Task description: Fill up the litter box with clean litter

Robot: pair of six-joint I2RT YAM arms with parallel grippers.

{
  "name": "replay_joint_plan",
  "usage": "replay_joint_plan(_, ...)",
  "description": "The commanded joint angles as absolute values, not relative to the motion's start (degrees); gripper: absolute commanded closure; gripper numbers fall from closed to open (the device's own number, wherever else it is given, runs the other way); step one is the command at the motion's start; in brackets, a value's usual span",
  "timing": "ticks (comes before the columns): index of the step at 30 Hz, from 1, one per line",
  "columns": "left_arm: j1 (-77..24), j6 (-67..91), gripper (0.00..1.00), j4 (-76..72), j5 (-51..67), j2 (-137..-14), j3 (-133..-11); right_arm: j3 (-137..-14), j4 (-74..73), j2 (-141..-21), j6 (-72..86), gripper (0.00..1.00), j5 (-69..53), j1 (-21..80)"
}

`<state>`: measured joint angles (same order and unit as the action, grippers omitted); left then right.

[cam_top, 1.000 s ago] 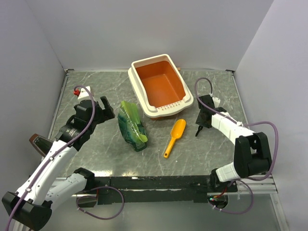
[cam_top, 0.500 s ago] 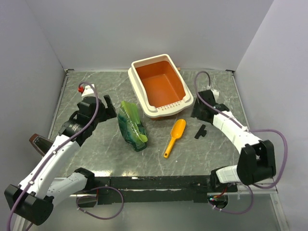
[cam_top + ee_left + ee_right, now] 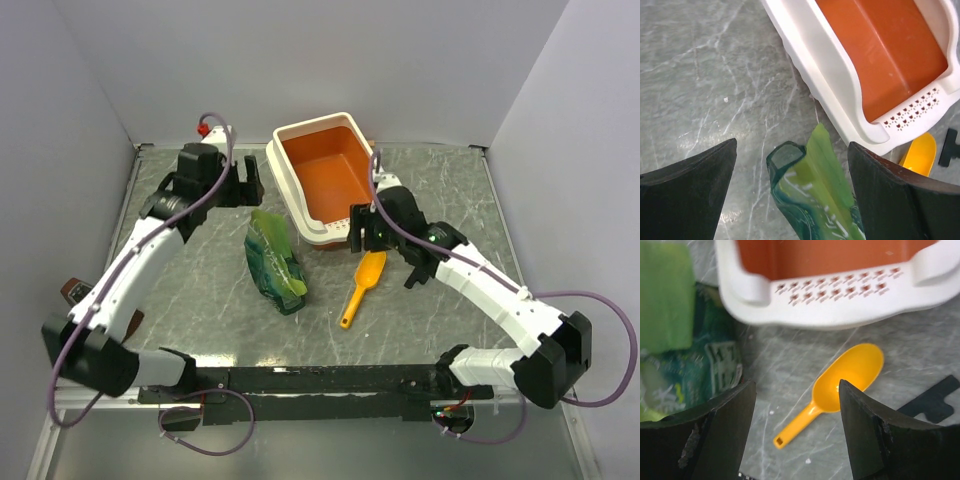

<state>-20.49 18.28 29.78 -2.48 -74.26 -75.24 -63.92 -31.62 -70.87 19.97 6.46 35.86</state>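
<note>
Litter box: rectangular tray, orange inside, cream-white rim. It is sitting upright on the surface toward 12 o'clock, long axis running roughly 11 to 5. The perforated short edge is facing 5 o'clock. The orange floor is showing smooth throughout.

The left arm and right arm wear white shells with black joints; a thin purple cable trails behind each gripper; a red cap sits behind the left gripper; the fingers are broad, black wedges; the right gripper shows pale scuffs.
</note>
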Motion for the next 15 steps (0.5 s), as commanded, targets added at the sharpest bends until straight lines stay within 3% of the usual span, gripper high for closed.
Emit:
replay_joint_plan(1,-17.84,11.96,0.03,28.92,10.09,-79.97,-80.15,-61.36,-31.46,-65.49,19.16,0.25,3.69,39.54)
replay_joint_plan(9,-17.58,6.25,0.03,30.67,24.68,-88.32,-84.11,-55.29,-27.16,-61.17,20.04,0.24,-4.91,41.22)
replay_joint_plan(15,-17.58,2.2,0.03,36.47,28.12,-94.65,-87.72,-52.21,-25.49,-57.49,20.13,0.24,-6.59,41.75)
